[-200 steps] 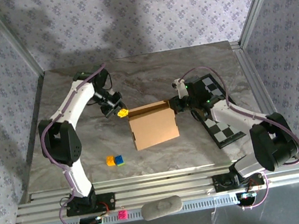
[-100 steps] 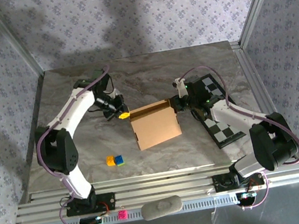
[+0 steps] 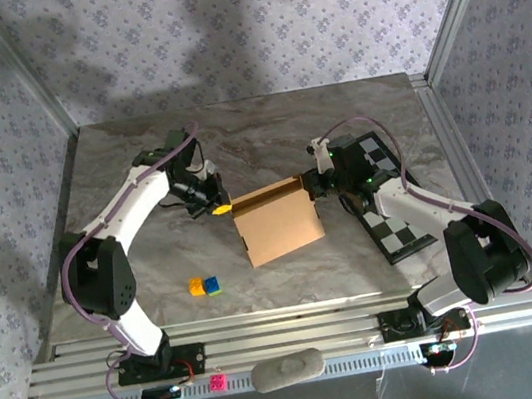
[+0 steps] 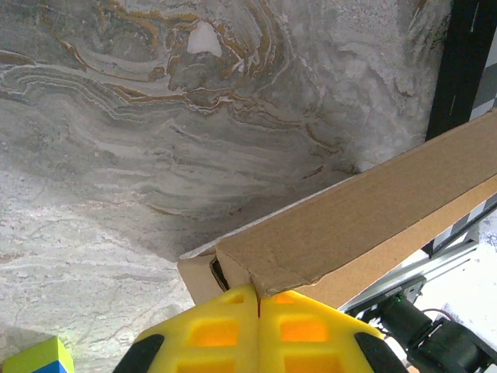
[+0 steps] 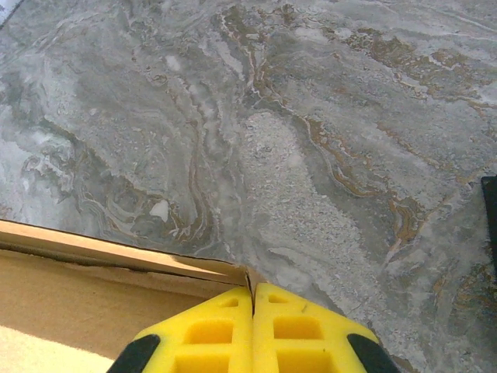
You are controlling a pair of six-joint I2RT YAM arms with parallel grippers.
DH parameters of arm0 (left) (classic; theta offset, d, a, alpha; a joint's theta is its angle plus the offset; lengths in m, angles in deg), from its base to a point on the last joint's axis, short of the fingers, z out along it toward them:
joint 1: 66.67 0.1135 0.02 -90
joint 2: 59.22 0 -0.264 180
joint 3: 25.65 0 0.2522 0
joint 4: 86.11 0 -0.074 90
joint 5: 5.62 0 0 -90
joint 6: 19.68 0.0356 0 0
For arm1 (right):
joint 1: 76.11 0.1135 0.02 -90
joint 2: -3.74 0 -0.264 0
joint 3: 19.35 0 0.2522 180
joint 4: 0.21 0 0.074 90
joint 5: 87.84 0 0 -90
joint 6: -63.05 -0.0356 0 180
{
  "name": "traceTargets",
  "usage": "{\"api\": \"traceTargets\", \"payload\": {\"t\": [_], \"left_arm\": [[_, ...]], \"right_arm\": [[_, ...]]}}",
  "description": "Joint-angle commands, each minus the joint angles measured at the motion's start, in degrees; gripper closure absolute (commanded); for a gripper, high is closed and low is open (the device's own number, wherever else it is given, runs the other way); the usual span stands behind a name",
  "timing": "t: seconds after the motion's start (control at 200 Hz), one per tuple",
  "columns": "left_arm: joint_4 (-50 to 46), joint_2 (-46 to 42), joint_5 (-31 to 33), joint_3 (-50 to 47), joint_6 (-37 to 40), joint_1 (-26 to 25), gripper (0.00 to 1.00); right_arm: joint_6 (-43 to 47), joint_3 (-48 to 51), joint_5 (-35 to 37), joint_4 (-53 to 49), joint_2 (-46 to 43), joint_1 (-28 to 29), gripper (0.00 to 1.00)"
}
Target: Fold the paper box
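Observation:
The paper box (image 3: 278,226) is a tan cardboard box held up over mid-table with a low wall raised along its far edge. My left gripper (image 3: 220,209) is shut, its yellow fingertips clamped on the box's far-left corner. In the left wrist view that corner of the box (image 4: 373,210) sits right at the seam of the shut left gripper (image 4: 258,291). My right gripper (image 3: 311,190) is shut at the far-right corner. In the right wrist view the right gripper (image 5: 253,291) touches the corner of the box (image 5: 78,295). A corner of the box is clamped between each pair of fingers.
A black-and-white checkerboard (image 3: 388,200) lies under the right arm, right of the box. A yellow block (image 3: 197,286) and a blue-green block (image 3: 213,286) sit near the front left. The metal frame rail (image 3: 286,323) borders the near edge.
The left gripper has stayed at the box's corner, and the box has shifted slightly to the right and turned a little. The right gripper has stayed at its corner.

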Motion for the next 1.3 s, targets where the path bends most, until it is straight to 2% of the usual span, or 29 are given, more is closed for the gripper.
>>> {"api": "traceTargets", "payload": {"t": [0.0, 0.5, 1.294], "left_arm": [[3.3, -2.3, -0.7, 0.0, -0.4, -1.7, 1.0], [13.8, -9.7, 8.5, -9.0, -3.1, -6.4, 1.0], [15.8, -12.5, 23.5, -13.8, -1.1, -15.6, 1.0]], "right_arm": [[-0.4, -0.2, -0.8, 1.2, 0.4, 1.0, 1.0], [-1.2, 1.0, 1.6, 2.2, -0.4, 1.4, 1.0], [-1.3, 1.4, 2.4, 1.4, -0.8, 1.5, 1.0]]}}
